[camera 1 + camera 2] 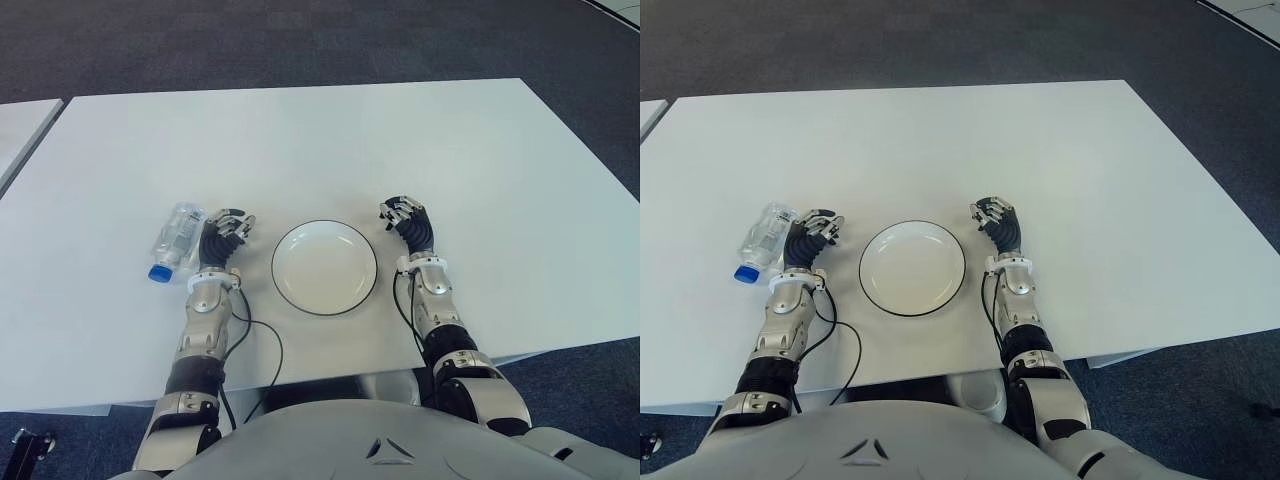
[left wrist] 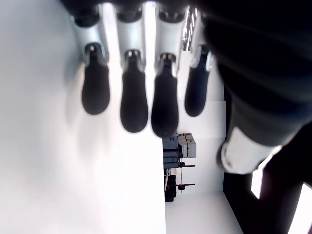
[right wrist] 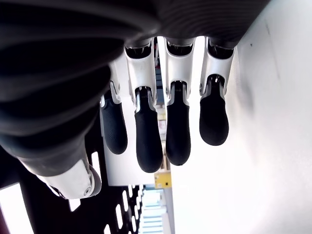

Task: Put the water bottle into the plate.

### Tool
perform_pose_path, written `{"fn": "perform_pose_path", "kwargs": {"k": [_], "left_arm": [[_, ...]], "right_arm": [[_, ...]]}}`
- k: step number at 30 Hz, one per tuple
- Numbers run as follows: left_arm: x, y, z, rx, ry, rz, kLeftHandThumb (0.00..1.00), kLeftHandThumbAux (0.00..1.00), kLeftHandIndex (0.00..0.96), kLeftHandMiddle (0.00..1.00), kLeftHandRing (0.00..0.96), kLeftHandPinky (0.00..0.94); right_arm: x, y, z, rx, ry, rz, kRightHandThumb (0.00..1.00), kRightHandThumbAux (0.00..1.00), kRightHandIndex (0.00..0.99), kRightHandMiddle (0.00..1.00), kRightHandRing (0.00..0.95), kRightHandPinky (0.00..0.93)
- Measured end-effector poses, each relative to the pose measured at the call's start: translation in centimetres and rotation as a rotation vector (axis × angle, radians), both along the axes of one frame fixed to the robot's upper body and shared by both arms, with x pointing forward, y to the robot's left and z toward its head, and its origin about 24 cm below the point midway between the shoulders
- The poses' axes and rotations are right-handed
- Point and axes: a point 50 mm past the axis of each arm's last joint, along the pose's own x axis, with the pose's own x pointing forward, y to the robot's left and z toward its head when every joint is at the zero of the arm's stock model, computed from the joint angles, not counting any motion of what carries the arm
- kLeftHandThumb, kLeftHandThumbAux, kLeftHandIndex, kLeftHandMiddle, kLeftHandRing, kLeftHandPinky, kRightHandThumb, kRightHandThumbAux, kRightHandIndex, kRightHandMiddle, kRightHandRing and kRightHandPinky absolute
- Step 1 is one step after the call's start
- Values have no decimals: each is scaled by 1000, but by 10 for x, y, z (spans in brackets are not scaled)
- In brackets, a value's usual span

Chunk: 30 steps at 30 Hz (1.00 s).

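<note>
A broad white surface point(image 1: 330, 140) with a smooth matte top fills the room's middle, set over dark speckled carpet point(image 1: 250, 40), and the corner of a second pale table point(image 1: 20, 125) shows off at 9 o'clock. Near the front edge sits a round white plate point(image 1: 324, 267), shallow and glossy with a thin dark rim line, and it holds nothing. At 9 o'clock from the plate lies the water bottle point(image 1: 177, 239), a clear ribbed plastic cylinder on its side, its blue cap pointing back toward the robot. Between bottle and plate is the left hand point(image 1: 224, 234), just beside the bottle's flank; whether it touches the bottle cannot be told from here. Its fingers point(image 2: 134, 100), black rubbery pads on silver links, hang loosely extended side by side in the wrist view and grip nothing. The right hand point(image 1: 407, 222) shows at 3 o'clock of the plate, close beside its rim, and its fingers point(image 3: 148, 141) are likewise relaxed and hold nothing. A thin black cable point(image 1: 262, 345) loops on the surface beside the left forearm, at about 7 o'clock from the plate. Nothing lies between bottle and plate but the left hand itself.
</note>
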Motion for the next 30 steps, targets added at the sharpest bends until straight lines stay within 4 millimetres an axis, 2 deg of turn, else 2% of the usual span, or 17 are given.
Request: {"fn": "perform_pose_path", "kwargs": {"k": [11, 17, 21, 30], "left_arm": [[0, 0, 0, 16, -6, -8, 707, 715, 434, 662, 650, 640], [-6, -5, 3, 103, -17, -12, 707, 716, 435, 677, 672, 669], [-10, -8, 4, 204, -26, -4, 707, 718, 434, 691, 690, 687], [-19, -20, 26, 527, -104, 49, 708, 720, 431, 722, 734, 740]], "right_arm": [[0, 0, 0, 1, 5, -6, 703, 727, 438, 784, 767, 764], [0, 1, 1, 1, 3, -5, 702, 727, 438, 781, 766, 763], [0, 0, 1, 0, 3, -6, 702, 727, 438, 779, 763, 761], [1, 0, 0, -1, 7, -6, 702, 728, 438, 781, 764, 764]]}}
